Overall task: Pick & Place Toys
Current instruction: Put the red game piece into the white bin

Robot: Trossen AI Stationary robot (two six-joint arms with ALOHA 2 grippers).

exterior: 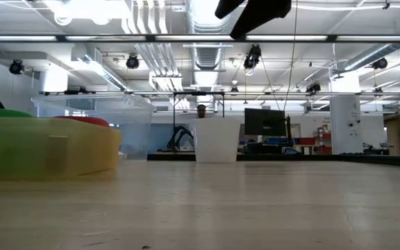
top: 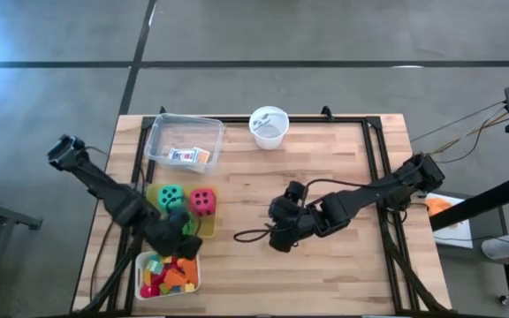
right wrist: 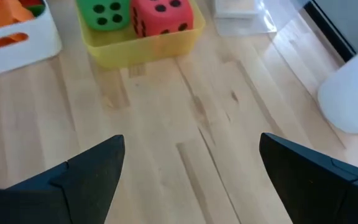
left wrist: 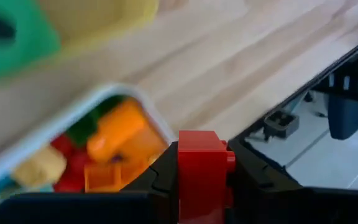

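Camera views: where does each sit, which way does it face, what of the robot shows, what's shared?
High view: overhead, straight down; both arms, wooden table.
Low view: at tabletop height, looking level across; white cup, yellow tray, one arm's dark underside at top.
Left wrist view: left end effector shut on red block beside white tray.
Right wrist view: open right end effector facing green die, red die.
Shared: yellow tray shows in all four.
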